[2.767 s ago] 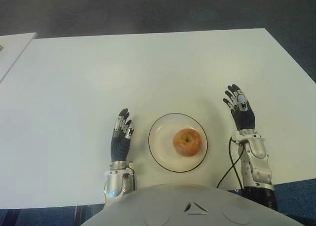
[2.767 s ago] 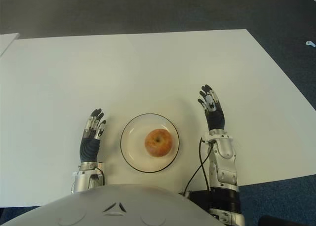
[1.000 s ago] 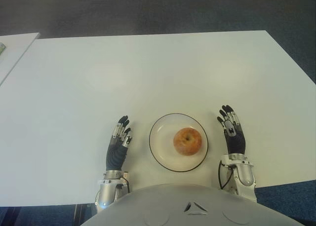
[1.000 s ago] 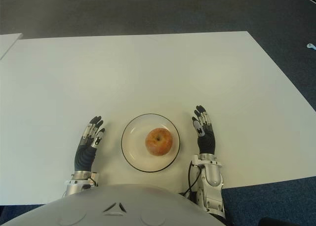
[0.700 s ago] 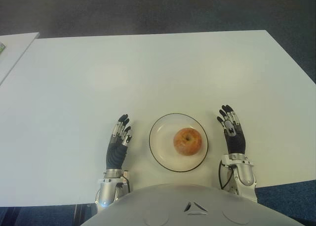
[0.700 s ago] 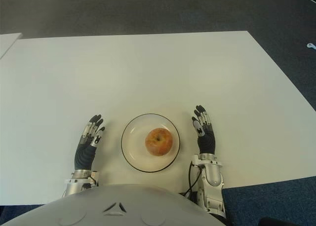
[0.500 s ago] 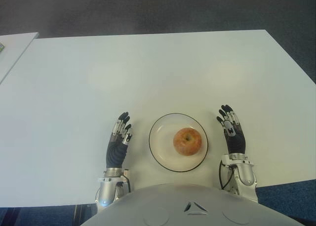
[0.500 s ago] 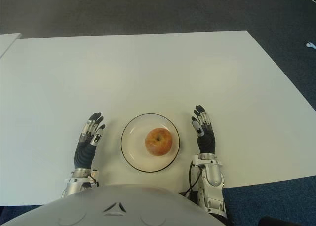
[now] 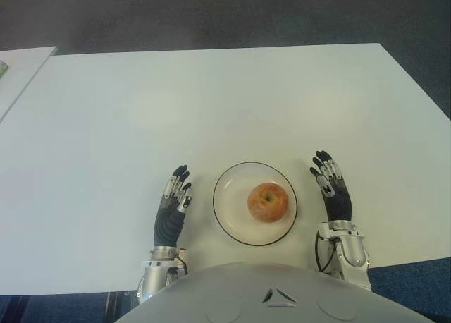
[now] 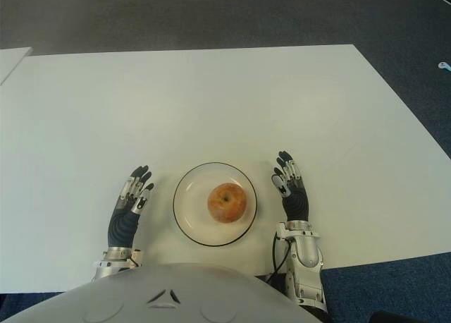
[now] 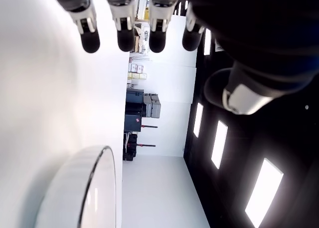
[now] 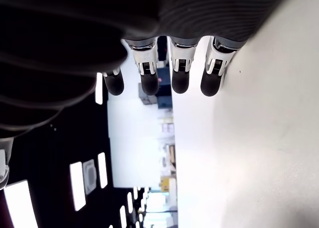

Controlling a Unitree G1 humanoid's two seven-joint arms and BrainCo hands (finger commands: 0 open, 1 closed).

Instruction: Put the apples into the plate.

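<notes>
One apple [image 9: 267, 202] sits in the plate [image 9: 227, 217] on the white surface [image 9: 211, 104]. Left robot hand [image 9: 171, 210] shows just left of the plate, fingers extended, holding nothing. Right robot hand [image 9: 333, 193] shows just right of it, fingers likewise extended and empty.

Matt table, glazed plate, waxy fruit

The broad white table [image 9: 211, 104] looks smooth and matt; the round cream plate with a thin dark rim [image 9: 227, 228] looks glazed and faintly glossy; the red-yellow apple [image 9: 267, 202] has a smooth, softly shiny skin; both hands show dark rubbery palms with silvery metal-and-plastic knuckles, left hand [image 9: 170, 211], right hand [image 9: 334, 192]
</notes>
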